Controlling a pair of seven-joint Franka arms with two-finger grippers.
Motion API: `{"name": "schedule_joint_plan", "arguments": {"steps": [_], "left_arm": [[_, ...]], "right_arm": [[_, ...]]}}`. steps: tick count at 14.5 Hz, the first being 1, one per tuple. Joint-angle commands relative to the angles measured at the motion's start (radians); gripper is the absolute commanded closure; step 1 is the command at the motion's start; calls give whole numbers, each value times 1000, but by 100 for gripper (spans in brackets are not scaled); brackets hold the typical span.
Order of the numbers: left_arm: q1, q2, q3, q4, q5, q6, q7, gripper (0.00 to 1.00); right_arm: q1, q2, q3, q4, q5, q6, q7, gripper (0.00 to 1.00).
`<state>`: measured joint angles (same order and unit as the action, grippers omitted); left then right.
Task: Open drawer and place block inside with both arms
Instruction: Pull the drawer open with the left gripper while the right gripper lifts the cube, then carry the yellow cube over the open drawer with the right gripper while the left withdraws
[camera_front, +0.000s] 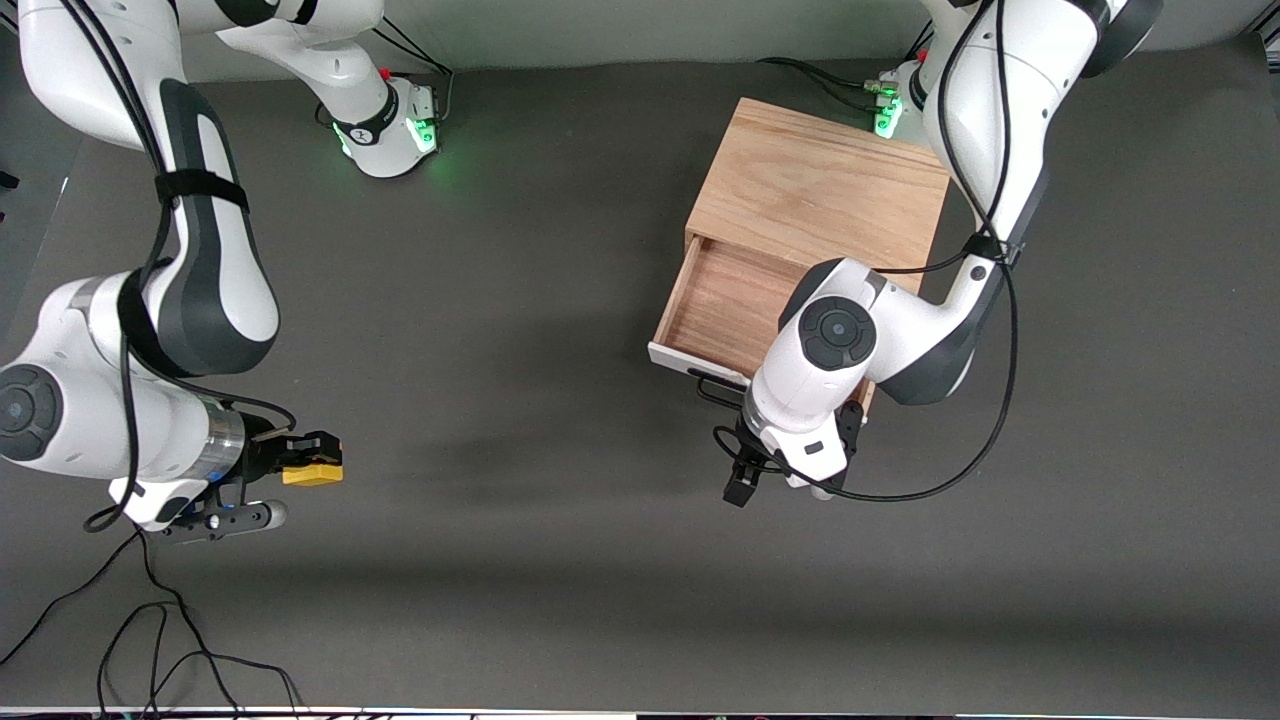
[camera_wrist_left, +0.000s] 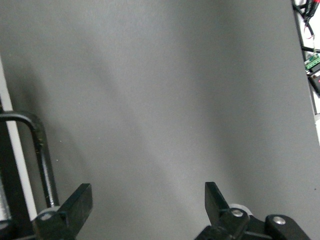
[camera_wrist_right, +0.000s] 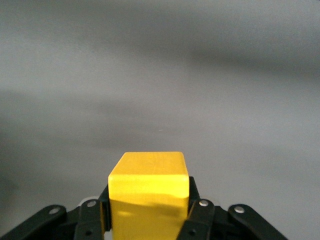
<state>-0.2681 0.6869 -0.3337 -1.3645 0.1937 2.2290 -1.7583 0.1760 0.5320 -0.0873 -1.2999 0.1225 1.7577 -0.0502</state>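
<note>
- The block (camera_front: 312, 466) sits clamped in the right gripper (camera_front: 300, 462), over bare table (camera_front: 520, 560) at the right arm's end.
- The left gripper (camera_front: 745, 478), fingers spread and empty, hangs just in front of the drawer's handle (camera_front: 712, 385).
- The drawer (camera_front: 725, 305) stands pulled out, well apart from the block toward the left arm's end, so the carry runs along the table.

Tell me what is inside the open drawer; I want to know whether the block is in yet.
The drawer shows only bare wood where visible; the left arm's wrist covers one corner. The block is in the right gripper, over the table. The left gripper hangs open by the handle.
</note>
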Motion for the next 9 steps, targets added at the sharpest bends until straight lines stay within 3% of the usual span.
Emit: {"name": "schedule_joint_plan", "arguments": {"steps": [1,2,5,9], "left_arm": [[7,-68,2,68,13,-161,70,0],[30,-98,-2,87,4,-236,136,0],[121,-222,-2,85,-90,-409,364,0],[289,-357,1,74,-172,-699,795,0]], "right_arm": [[0,-13,0,45,-9,-44,79,100],[2,-17,15,65,-9,-78,136,100],[0,-17,136,161,-12,-158,342,100],[31,-6,340,223,-23,-149,724,100]]}}
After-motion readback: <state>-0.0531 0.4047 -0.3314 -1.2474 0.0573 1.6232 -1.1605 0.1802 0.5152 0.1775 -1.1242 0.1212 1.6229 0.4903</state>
